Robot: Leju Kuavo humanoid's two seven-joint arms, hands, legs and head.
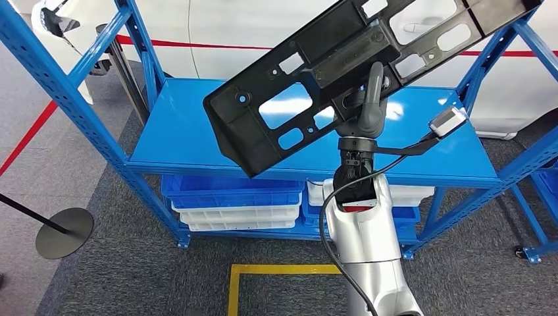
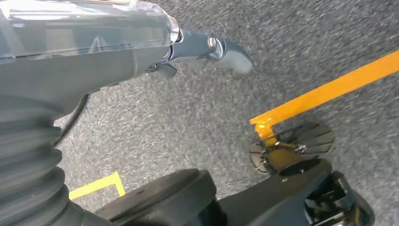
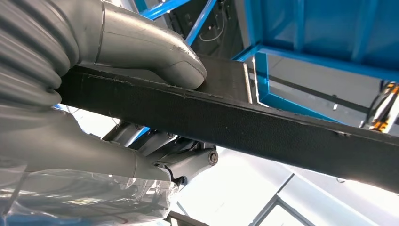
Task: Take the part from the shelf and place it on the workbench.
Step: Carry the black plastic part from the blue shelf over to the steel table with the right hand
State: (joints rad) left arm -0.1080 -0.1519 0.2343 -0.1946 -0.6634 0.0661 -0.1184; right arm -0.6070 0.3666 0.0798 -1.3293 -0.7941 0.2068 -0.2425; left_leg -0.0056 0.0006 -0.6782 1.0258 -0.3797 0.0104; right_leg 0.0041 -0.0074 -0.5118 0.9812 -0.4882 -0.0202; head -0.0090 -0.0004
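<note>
Right hand (image 1: 366, 108) grips the part (image 1: 342, 72), a long black plastic panel with cutouts, held up in the air, tilted, above the blue shelf (image 1: 197, 141) top. It touches no shelf deck that I can see. Wrist view: thumb on one face of the panel edge, fingers (image 3: 188, 162) under the other, so it's a pinch on a thin rim, not a wrap.

Left hand (image 2: 207, 47) hangs low over the grey carpet, holding nothing; its fingers are spread open.

Risks as I read them:
- Grip point looks off-centre on a long panel. The overhang makes torque at the pinch, so the part could rotate or slip out on any fast swing.
- Upper end of the panel sits close to the shelf's back-right upright (image 1: 490, 62). A turn without first pulling clear could clip it and lever the part loose.
- Lower end hangs over the shelf's front edge; dropping the arm early could catch it.
- Cable (image 1: 368, 172) along the right wrist could snag.

Workbench isn't visible, so a walk or turn is probably needed.
</note>
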